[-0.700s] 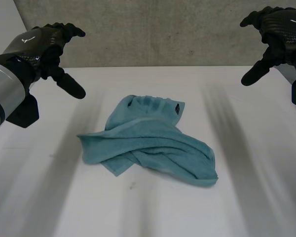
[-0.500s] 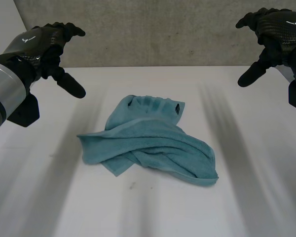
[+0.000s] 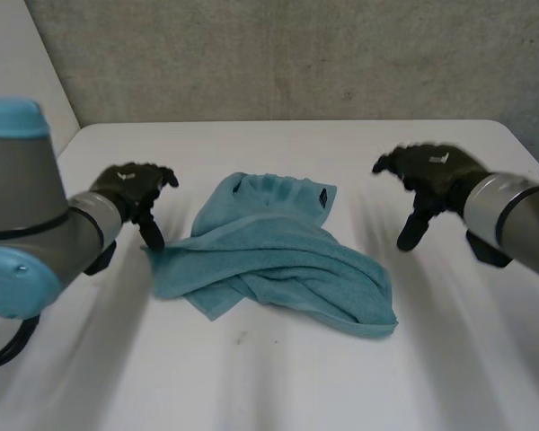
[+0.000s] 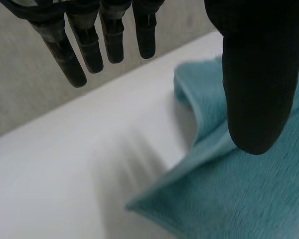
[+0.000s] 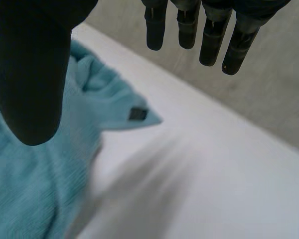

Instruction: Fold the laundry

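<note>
Towel (image 3: 274, 265): teal, crumpled, lying mid-bench. Not flat; loose folds piled on each other. I see a thick rolled fold running across the near side to the near-right corner, and one corner poking out toward the left arm.
Tag (image 3: 322, 198): small, dark, on the towel's far edge at the corner nearer the right arm.
Bench (image 3: 278, 386): white, carries the towel.
Left robot hand (image 3: 135, 189): wide open, holding nothing. Fingers (image 4: 89, 45) are straight & spread, w/ the thumb (image 4: 256, 89) held well apart from them. The hand is just beside the towel's left corner, thumb tip pointing down right at that corner. I can't tell from my feeds if it touches the cloth. On the wrist cam the thumb hangs over the towel's edge and the fingers show against the grey wall.
Right robot hand (image 3: 431, 175): also wide open, fingers straight, thumb pointing down, nothing in it. It sits off the towel's right side over bare bench, apart from the cloth. The nearest bit of towel is the tag corner.
Left arm (image 3: 27, 224): comes in from near-left, w/ grey joint & light-blue cap close to the head cam.
Right arm (image 3: 521, 215): comes in from the right edge.
Wall (image 3: 296, 54): grey, behind the bench's far edge.
</note>
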Controlling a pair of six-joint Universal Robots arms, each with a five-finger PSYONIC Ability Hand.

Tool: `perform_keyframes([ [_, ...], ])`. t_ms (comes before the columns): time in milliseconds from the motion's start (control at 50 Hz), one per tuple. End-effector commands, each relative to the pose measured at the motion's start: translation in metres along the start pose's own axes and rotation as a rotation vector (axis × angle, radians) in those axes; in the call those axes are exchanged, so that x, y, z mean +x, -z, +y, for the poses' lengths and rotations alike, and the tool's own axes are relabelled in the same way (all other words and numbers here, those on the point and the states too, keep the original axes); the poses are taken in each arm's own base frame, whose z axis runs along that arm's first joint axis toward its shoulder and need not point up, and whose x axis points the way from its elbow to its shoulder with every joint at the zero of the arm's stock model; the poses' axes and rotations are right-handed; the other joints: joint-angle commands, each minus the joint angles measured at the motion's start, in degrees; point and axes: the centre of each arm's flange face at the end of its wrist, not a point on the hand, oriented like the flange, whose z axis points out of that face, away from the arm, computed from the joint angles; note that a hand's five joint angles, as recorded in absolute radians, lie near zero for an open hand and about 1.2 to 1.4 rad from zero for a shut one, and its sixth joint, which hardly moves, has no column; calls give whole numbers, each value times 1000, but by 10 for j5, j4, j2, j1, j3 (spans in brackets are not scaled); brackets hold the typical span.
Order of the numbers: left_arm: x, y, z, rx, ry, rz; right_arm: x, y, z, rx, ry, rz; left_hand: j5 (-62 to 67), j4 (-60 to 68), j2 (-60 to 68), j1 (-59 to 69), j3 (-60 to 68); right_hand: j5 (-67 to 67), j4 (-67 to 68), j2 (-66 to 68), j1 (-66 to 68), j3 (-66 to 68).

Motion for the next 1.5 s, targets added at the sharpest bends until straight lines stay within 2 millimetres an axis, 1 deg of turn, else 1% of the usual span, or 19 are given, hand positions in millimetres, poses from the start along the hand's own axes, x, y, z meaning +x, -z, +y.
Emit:
perform_keyframes([
  [20, 6, -34, 35, -21, 31, 7, -7, -43, 61, -134, -216, -31, 109, 110, 110, 109, 113, 25, 25, 32, 42, 35],
  [180, 42, -28, 28, 45, 93, 152, -12, -53, 87, -133, -260, -49, 110, 110, 110, 109, 113, 63, 64, 71, 80, 73],
  [440, 95, -33, 12, 230, 45, 302, -14, -56, 95, -103, -343, -39, 207, 207, 207, 207, 210, 139, 140, 146, 156, 149],
  [700, 115, -50, 29, 221, 9, 389, -20, -62, 109, -137, -342, -47, 217, 218, 217, 217, 220, 290, 290, 297, 307, 300],
  [780, 116, -55, 31, 225, -17, 385, -17, -67, 102, -90, -317, -37, 460, 460, 460, 460, 463, 664, 664, 671, 681, 674],
  [840, 116, -58, 28, 243, -46, 381, -15, -69, 97, -60, -307, -32, 623, 624, 623, 623, 627, 665, 666, 672, 682, 675],
  [900, 115, -61, 16, 298, -86, 370, -9, -77, 77, 32, -258, -25, 624, 624, 624, 624, 627, 665, 666, 672, 682, 675],
  [980, 112, -64, -14, 431, -111, 331, 2, -83, 19, 245, -114, 6, 624, 624, 624, 624, 627, 665, 666, 672, 682, 675],
  [1000, 106, -62, -37, 527, -108, 293, 0, -78, -16, 365, -53, 15, 624, 624, 624, 624, 627, 665, 666, 672, 682, 675],
  [1020, 106, -62, -37, 528, -108, 292, 0, -78, -16, 366, -53, 15, 624, 624, 624, 624, 627, 665, 666, 672, 682, 675],
  [1060, 87, -42, -99, 773, -75, 158, -5, -56, -81, 617, 29, 61, 624, 624, 624, 624, 627, 665, 666, 672, 682, 675],
  [1080, 76, -30, -125, 886, -51, 85, -5, -56, -81, 619, 30, 61, 624, 624, 624, 624, 627, 665, 666, 672, 682, 675],
  [1100, 76, -30, -125, 887, -50, 84, -9, -43, -107, 740, 55, 87, 624, 624, 624, 624, 627, 665, 666, 672, 682, 675],
  [1180, 50, 8, -171, 1103, 9, -51, -12, -23, -138, 928, 93, 114, 624, 624, 624, 624, 627, 665, 666, 672, 682, 675],
  [1260, 41, 24, -167, 1086, 3, -64, -31, -5, -147, 1024, 118, 67, 624, 624, 624, 624, 627, 665, 666, 672, 682, 675],
  [1340, 31, 28, -129, 943, -12, -80, -59, -2, -133, 970, 126, -37, 624, 624, 624, 624, 627, 665, 666, 672, 682, 675],
  [1420, 28, 33, -90, 798, -28, -76, -90, -4, -93, 743, 121, -203, 624, 624, 624, 624, 627, 665, 666, 672, 682, 675],
  [1460, 22, 43, -52, 654, -36, -79, -102, -5, -74, 636, 114, -269, 624, 624, 624, 624, 627, 665, 666, 672, 682, 675],
  [1500, 15, 48, -30, 571, -38, -94, -129, -12, -34, 432, 103, -393, 624, 624, 624, 624, 627, 665, 666, 672, 682, 675],
])
